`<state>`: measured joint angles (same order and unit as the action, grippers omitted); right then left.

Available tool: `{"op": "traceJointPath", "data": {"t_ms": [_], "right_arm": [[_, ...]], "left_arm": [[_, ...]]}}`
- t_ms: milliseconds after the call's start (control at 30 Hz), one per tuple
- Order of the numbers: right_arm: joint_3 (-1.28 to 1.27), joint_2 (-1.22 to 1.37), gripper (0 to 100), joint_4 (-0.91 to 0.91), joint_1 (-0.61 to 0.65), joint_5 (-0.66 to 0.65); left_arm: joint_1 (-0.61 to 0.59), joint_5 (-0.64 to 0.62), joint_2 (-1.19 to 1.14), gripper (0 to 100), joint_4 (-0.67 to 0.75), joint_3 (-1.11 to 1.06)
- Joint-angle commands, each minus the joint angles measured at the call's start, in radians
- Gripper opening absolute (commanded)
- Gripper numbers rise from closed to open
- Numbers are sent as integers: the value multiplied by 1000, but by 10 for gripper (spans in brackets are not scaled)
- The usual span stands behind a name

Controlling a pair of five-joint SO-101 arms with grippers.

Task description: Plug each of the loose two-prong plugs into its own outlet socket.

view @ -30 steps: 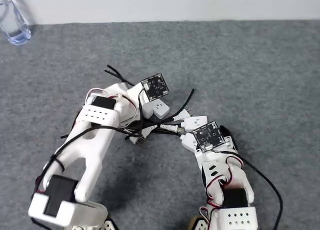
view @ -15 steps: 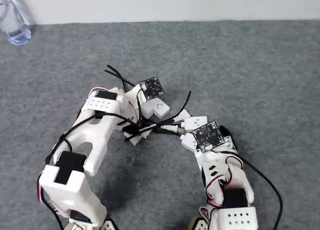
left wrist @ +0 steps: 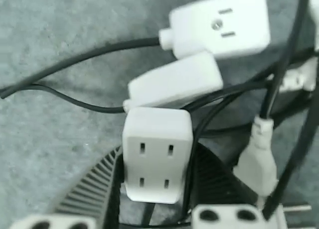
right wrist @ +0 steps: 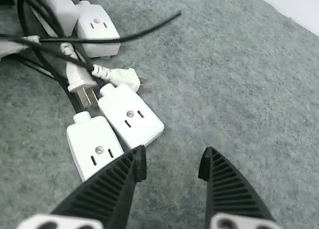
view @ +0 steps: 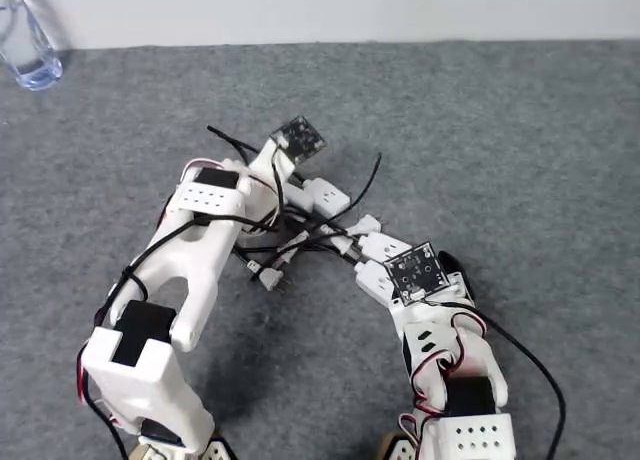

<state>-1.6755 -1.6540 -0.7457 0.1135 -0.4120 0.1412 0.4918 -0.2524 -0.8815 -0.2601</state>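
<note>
Left wrist view: a white outlet socket [left wrist: 157,157] with two pairs of slots is clamped between the black fingers [left wrist: 97,184] of the left gripper [left wrist: 155,174]. Just past it, a side-on socket [left wrist: 174,82] and a three-hole socket [left wrist: 219,25] are laid on the grey carpet [left wrist: 55,124]. A loose white plug [left wrist: 259,157] is seen beside the clamped block among black cords [left wrist: 89,56]. The right gripper [right wrist: 172,162] is held over bare carpet with its jaws apart and nothing between them. Two paired sockets [right wrist: 130,121] are set side by side just beside one jaw, and a two-prong plug [right wrist: 82,87] is laid with bare prongs pointing at them. From the high view, the whole tangle [view: 320,235] is found between the two arms.
</note>
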Motion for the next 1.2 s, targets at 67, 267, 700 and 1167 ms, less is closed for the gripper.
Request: {"op": "traceJointPath", "data": {"t_ms": [67, 267, 700, 1167], "right_arm": [[-14, -1, 187, 18, 10, 6], [-14, -1, 187, 18, 10, 6], [-14, 1, 187, 2, 12, 6], [-14, 1, 187, 1, 35, 6]], "left_arm": [[34, -49, 44, 12, -226, 183], [3, -2, 187, 15, -483, 228], [-282, 138, 222, 284, -643, 222], [-301, 133, 224, 286, -224, -151]]}}
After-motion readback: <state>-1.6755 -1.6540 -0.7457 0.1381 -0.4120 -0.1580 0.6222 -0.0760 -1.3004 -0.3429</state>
